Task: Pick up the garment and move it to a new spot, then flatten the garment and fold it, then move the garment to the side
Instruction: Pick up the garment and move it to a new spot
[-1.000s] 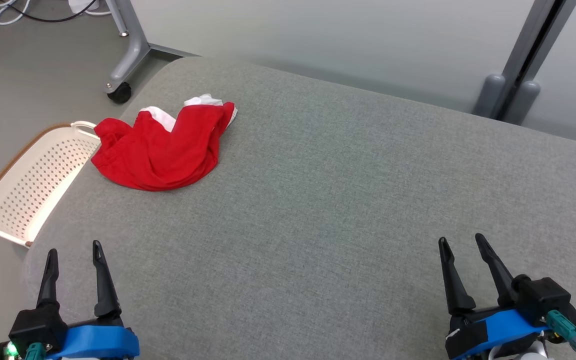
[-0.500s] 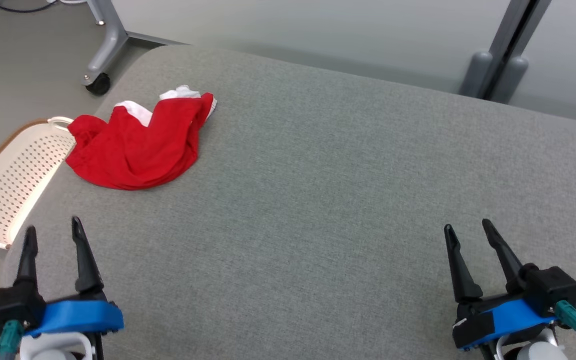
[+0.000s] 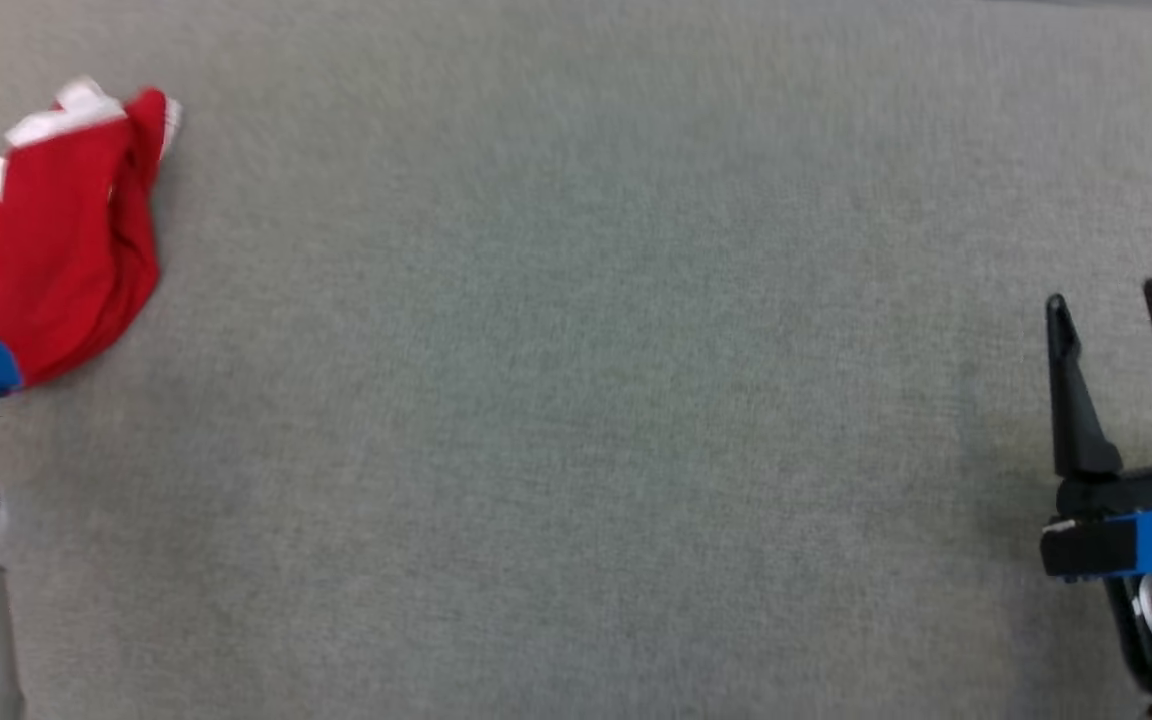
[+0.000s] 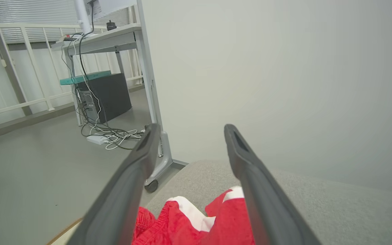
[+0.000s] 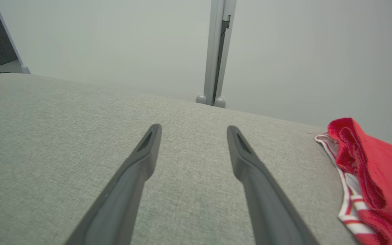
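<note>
Because the red and white garment lies bunched up at the far left corner of the grey pad with nothing holding it, I think grabbing it comes first, so the left gripper hangs over that corner with its fingers spread wide and empty. The right gripper hovers over the pad's right side, also wide apart and holding nothing. A thin brown rim, maybe a basket, peeks out by the pad's left edge, and I cannot tell what is inside.

Soft even light, faint shadows, slight blur, perhaps motion, across the head view, wide-angle bowing at wrist-view edges
</note>
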Available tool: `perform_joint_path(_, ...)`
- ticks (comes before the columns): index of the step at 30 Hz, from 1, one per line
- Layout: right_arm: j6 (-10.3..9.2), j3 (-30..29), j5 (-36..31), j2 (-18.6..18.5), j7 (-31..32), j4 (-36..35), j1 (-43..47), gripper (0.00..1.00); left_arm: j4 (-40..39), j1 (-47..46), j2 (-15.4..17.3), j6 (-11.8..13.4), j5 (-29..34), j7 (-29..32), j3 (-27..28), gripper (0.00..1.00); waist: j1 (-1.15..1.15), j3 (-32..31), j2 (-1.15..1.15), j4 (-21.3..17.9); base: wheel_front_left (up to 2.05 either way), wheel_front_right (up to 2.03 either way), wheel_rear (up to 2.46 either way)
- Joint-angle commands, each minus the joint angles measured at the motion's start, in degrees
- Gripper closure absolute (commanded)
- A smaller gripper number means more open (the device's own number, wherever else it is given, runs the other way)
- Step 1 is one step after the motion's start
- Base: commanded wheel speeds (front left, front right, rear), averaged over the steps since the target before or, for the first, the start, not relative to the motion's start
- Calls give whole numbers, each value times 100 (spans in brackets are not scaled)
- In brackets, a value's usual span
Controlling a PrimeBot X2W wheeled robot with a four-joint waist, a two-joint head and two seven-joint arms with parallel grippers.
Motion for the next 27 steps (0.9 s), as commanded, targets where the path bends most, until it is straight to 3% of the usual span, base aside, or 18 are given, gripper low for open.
perform_joint_path(1,1,-81,-44,-71,43,-152,-68,0,153,-280,161,-29,-58,76,69,0,-2,165,-1,-107,0,0,0)
perform_joint_path(4,1,-286,-46,-99,149,-551,-43,0,645,-830,466,-136,-160,253,136,0,-2,520,-1,-334,0,0,0)
perform_joint_path(9,1,-352,-9,-93,239,-843,40,0,1464,-1381,638,-321,-227,634,-10,0,-2,821,-1,-467,0,0,0)
perform_joint_path(23,1,-279,2,-146,318,-897,-114,0,3737,-1882,389,-890,-766,2270,-407,0,-2,890,-1,-457,0,0,0)
perform_joint_path(24,1,-265,0,-144,329,-894,-121,0,3873,-1894,370,-912,-815,2419,-423,9,-2,879,-1,-463,0,0,0)
perform_joint_path(25,1,-253,-2,-141,341,-889,-125,0,3965,-1901,373,-926,-837,2498,-445,51,-2,866,-1,-470,0,0,0)
perform_joint_path(26,1,-237,-3,-137,339,-882,-128,0,4026,-1928,388,-945,-860,2525,-457,100,-2,853,-1,-482,0,0,0)
perform_joint_path(27,1,-213,-5,-127,339,-875,-129,0,4074,-1952,397,-961,-882,2531,-476,100,-2,835,-1,-497,0,0,0)
